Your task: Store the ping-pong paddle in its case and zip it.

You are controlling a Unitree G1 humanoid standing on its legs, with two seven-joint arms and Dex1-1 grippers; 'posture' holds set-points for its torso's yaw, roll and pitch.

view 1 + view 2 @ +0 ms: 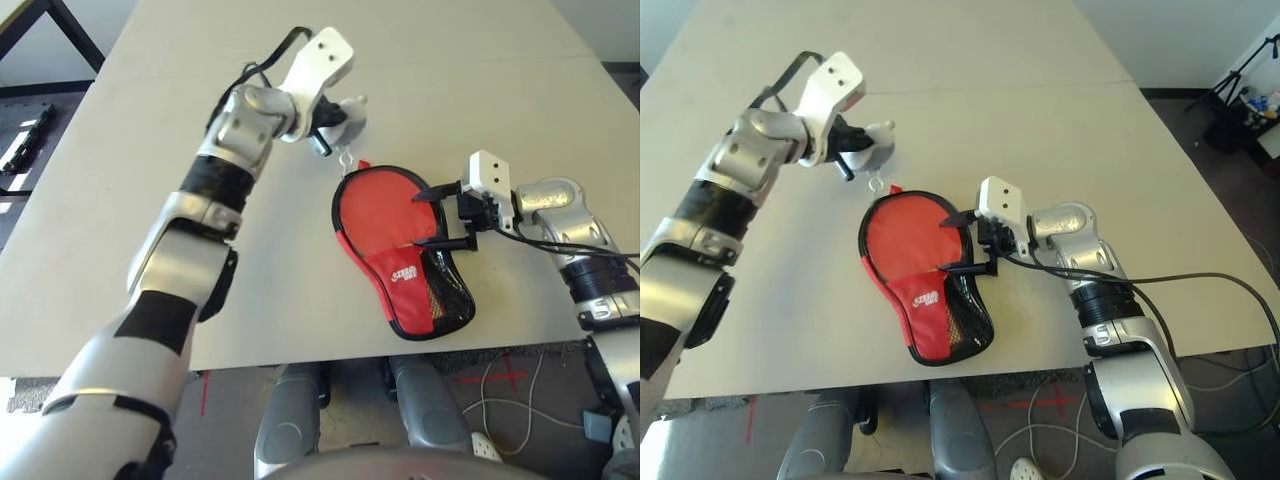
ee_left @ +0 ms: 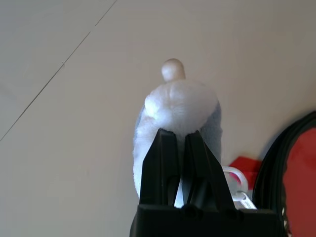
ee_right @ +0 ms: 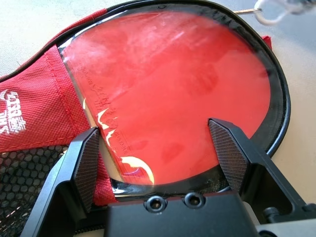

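On the left, the left gripper (image 1: 333,125) is held above the table (image 1: 150,200), just past the far tip of the case. Its two black fingers (image 2: 160,163) are pressed together on a whitish, fuzzy ball-like pouch (image 2: 180,106), which bulges out beyond the fingertips and ends in a small rounded knob. From the pouch a short link with a pale ring (image 1: 346,156) hangs down to the far end of the case, where a small red tab sticks out.

In the middle lies one case (image 1: 400,285), red with black zipper edging, flat on the table near its front edge. Its round end points away from the robot; its narrow end, with a white logo and a black mesh pocket (image 1: 447,290), points toward the robot. One ping-pong paddle (image 3: 168,94) lies in the round part of the case, red rubber face up, ringed by the black edging. Its handle cannot be seen.

On the right, the right gripper (image 1: 437,217) reaches in from the right side of the case with its fingers spread wide apart, gripping nothing. In the right wrist view the near edge of the paddle's face sits between the two textured fingertips (image 3: 226,150). Whether they touch the paddle or hover just over it cannot be told.

Counted: one paddle, one case, one pouch, two grippers.
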